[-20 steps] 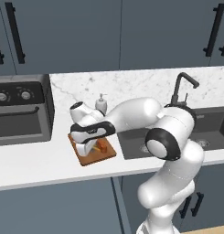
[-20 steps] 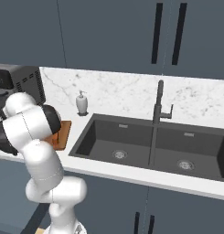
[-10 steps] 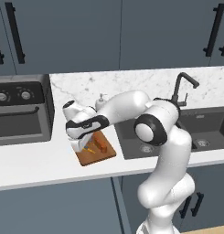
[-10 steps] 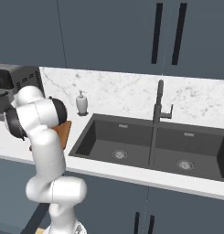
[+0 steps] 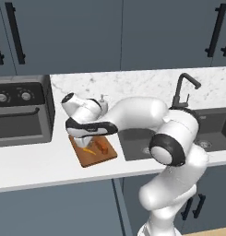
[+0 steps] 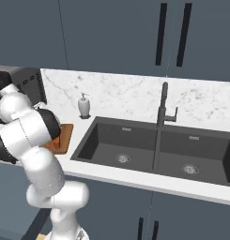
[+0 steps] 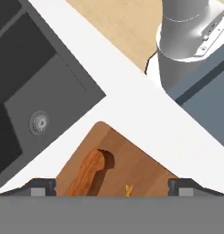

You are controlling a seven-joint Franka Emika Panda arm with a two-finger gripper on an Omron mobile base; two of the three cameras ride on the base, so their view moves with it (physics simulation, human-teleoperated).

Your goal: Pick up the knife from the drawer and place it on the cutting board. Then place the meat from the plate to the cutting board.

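Observation:
The reddish-brown cutting board (image 5: 93,154) lies on the white counter between the oven and the sink; one corner of it (image 6: 64,137) peeks out behind my arm. On it rest the orange-handled knife (image 5: 89,150) and the stubby meat (image 5: 102,146), side by side. My gripper (image 5: 90,137) hangs just above them, open, holding nothing. In the hand view the board (image 7: 131,160) sits below the gripper (image 7: 112,187), the orange knife handle (image 7: 89,170) lies between the spread fingertips (image 7: 42,186), and a small yellow bit shows at the bottom. The plate is out of view.
A black toaster oven (image 5: 20,110) stands left of the board. A soap dispenser (image 6: 83,105) sits by the wall behind it. The dark double sink (image 6: 149,150) with its faucet (image 6: 163,105) lies to the right. The counter's front edge runs close to the board.
The jaws have gone from shut to wide open, and the meat now lies free on the board. My elbow has swung to the right; the hand stays over the board.

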